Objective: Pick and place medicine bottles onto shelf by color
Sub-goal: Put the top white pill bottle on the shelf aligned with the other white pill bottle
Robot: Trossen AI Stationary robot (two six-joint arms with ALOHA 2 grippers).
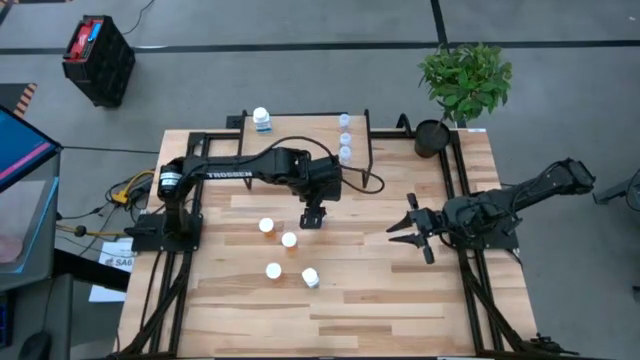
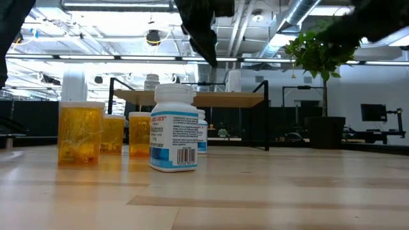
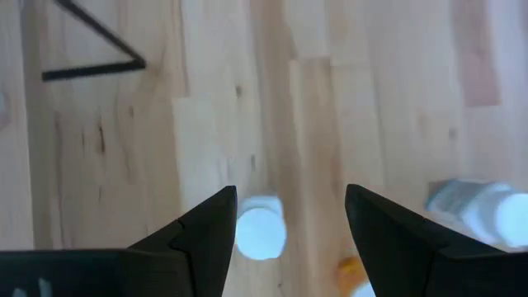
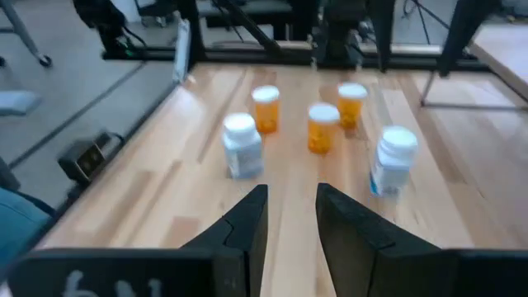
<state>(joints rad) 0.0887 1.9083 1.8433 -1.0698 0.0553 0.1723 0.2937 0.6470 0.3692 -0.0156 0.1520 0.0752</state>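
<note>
The shelf (image 1: pixel 300 128) stands at the table's far side. It holds one white bottle (image 1: pixel 261 119) at its left end and three clear bluish bottles (image 1: pixel 345 138) at its right end. Three orange bottles (image 1: pixel 267 226) (image 1: pixel 289 240) (image 1: pixel 273 270) and a white bottle (image 1: pixel 310 277) stand on the table. My left gripper (image 1: pixel 313 215) hangs open above another white bottle (image 3: pixel 261 231), whose cap shows between the fingers without touching them. That bottle also shows in the right wrist view (image 4: pixel 394 157). My right gripper (image 1: pixel 410 228) is open and empty at the table's right.
A potted plant (image 1: pixel 462 85) stands at the table's far right corner. A black cable (image 1: pixel 370 182) runs from the left arm across the table beside the shelf's right legs. Bare wood lies toward the near edge (image 1: pixel 330 325).
</note>
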